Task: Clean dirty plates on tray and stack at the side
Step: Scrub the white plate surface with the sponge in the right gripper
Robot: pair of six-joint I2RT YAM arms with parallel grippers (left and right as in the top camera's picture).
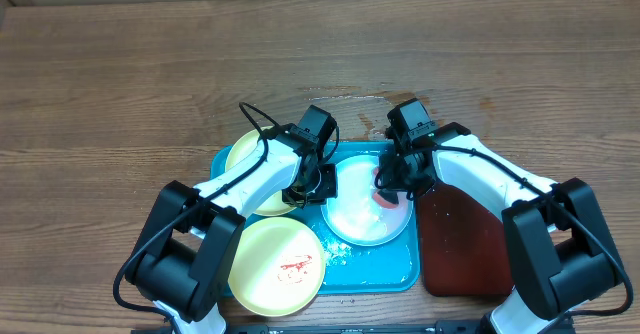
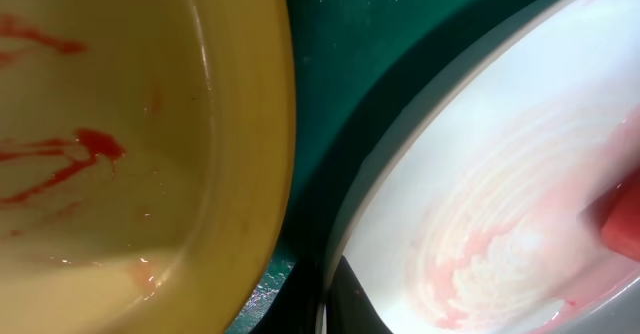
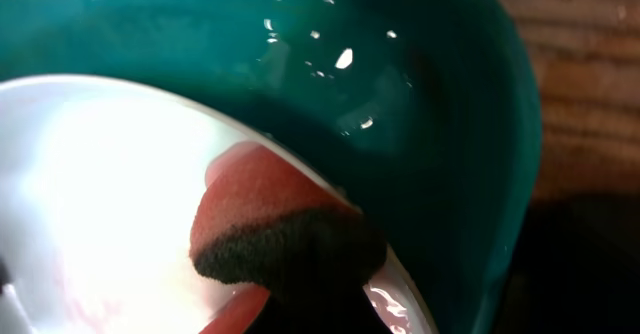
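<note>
The turquoise tray point(image 1: 400, 269) holds three plates. A white plate point(image 1: 360, 219) with pink smears lies on the tray's right side. One pale yellow plate point(image 1: 245, 159) sits at the tray's back left, streaked red in the left wrist view point(image 2: 120, 154). Another yellow plate point(image 1: 277, 266) with a red smear overhangs the front left. My left gripper point(image 1: 305, 189) is shut on the white plate's left rim point(image 2: 400, 174), one dark finger point(image 2: 350, 309) on each side. My right gripper point(image 1: 390, 186) is shut on a red sponge point(image 3: 265, 199) with a black scrub side, pressed on the white plate point(image 3: 100, 194) near its right rim.
A dark red-brown tray point(image 1: 460, 239) lies against the turquoise tray's right side, under my right arm. Wet turquoise tray floor point(image 3: 400, 94) shows behind the sponge. Bare wooden table point(image 1: 320, 54) stretches beyond the trays.
</note>
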